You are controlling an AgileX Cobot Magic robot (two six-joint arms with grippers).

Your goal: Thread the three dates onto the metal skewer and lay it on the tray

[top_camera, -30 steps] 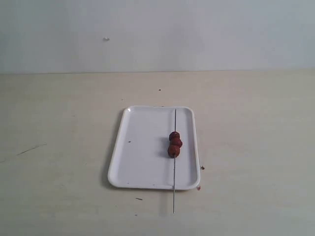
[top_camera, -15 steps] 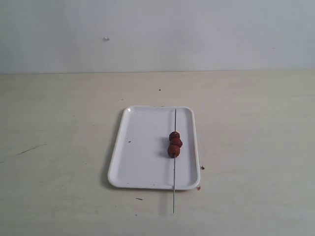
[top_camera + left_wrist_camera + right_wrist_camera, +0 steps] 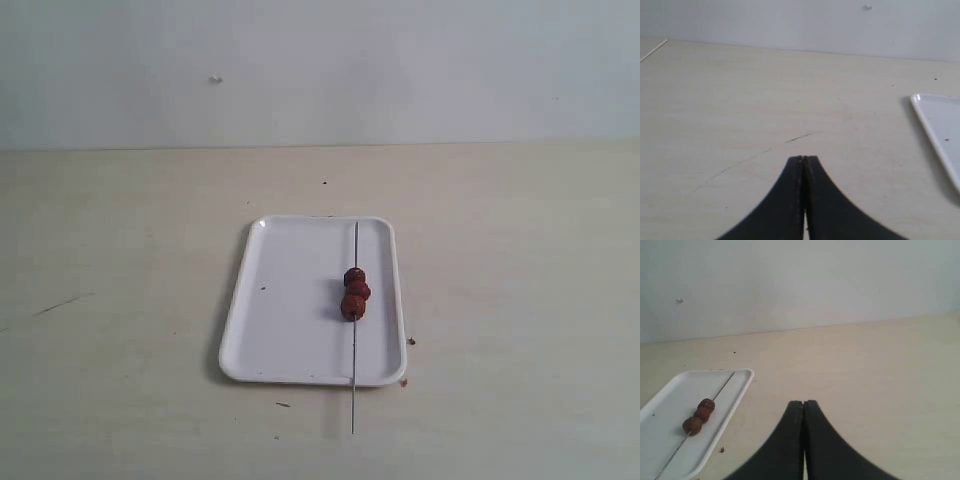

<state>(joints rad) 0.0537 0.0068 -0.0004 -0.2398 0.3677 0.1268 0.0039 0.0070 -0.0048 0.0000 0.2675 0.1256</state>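
Plainly, the exterior view shows the work as good as finished. The flat white rectangular plastic tray (image 3: 290, 340) sits on the pale wooden table (image 3: 120, 300). The thin dark grey metal skewer (image 3: 356, 245) lies lengthwise along the tray's right side, its near end reaching out past the tray's near rim. The three small wrinkled red-brown dates (image 3: 355, 293) are bunched on the skewer, touching one another, about midway along the tray. A couple of tiny dark red crumbs (image 3: 411, 341) lie on the table just beside the tray's near right corner. Neither arm shows in this view.

Next, the left wrist view shows the left gripper (image 3: 803, 159), its black jaws pressed together with nothing between them. It is held over bare table, well apart from the tray (image 3: 940, 125), of which only a corner is in sight. A thin dark scratch (image 3: 802, 136) marks the table near the gripper's tips.

Lastly, the right wrist view shows the right gripper (image 3: 803, 403) likewise closed and empty, off to one side of the tray (image 3: 670, 400). The skewer (image 3: 725, 384) and its dates (image 3: 700, 416) rest on the tray.

By my reading, the laying-down step is complete and nothing is left to grasp. The next move calls only for keeping both arms clear of the tray, so the overhanging skewer end is not knocked.
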